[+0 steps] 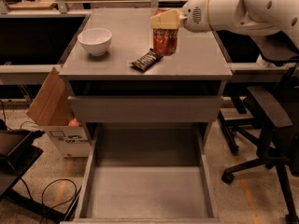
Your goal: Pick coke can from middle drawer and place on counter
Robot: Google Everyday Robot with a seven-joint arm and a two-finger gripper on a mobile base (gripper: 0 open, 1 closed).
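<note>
Coke can (165,42) held upright above counter (196,62), right of centre toward the back. Gripper (164,20) right at the can's top, arm coming in from the right. Snack-bar wrapper (147,60) lies just front-left of the can. Bowl (95,41) at counter's left, well apart from both. Drawer front panel (145,108) under the counter. Middle drawer (93,171) below it, pulled out forward. Cardboard box (51,104) on the floor left of the cabinet, office chair (266,120) right.
</note>
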